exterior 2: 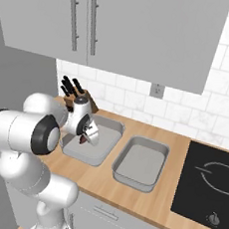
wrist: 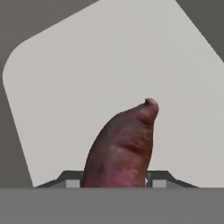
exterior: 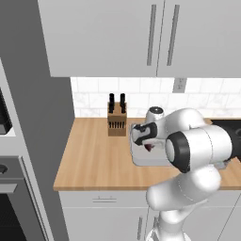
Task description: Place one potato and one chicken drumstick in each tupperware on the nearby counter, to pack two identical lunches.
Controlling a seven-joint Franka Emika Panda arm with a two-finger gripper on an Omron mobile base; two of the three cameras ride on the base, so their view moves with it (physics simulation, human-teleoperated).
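My gripper (exterior: 148, 145) is shut on a dark reddish-brown tapered potato (exterior: 149, 148), holding it just above the floor of the left tupperware (exterior: 136, 159). From the right base view, the gripper (exterior 2: 87, 137) and potato (exterior 2: 83, 140) hang inside that light-grey tray (exterior 2: 108, 136), while the second tupperware (exterior 2: 141, 164) stands empty to its right. Through the hand view the potato (wrist: 124, 146) juts out between the fingertips (wrist: 72, 180), its tip pointing over the bare tray floor (wrist: 78, 74). Drumsticks are out of view.
Both trays rest on the wooden counter (exterior: 94, 155). A knife block (exterior: 116, 121) stands behind the left tray by the tiled wall. A black cooktop (exterior 2: 210, 179) lies at the right. Wall cabinets (exterior 2: 145, 34) hang overhead.
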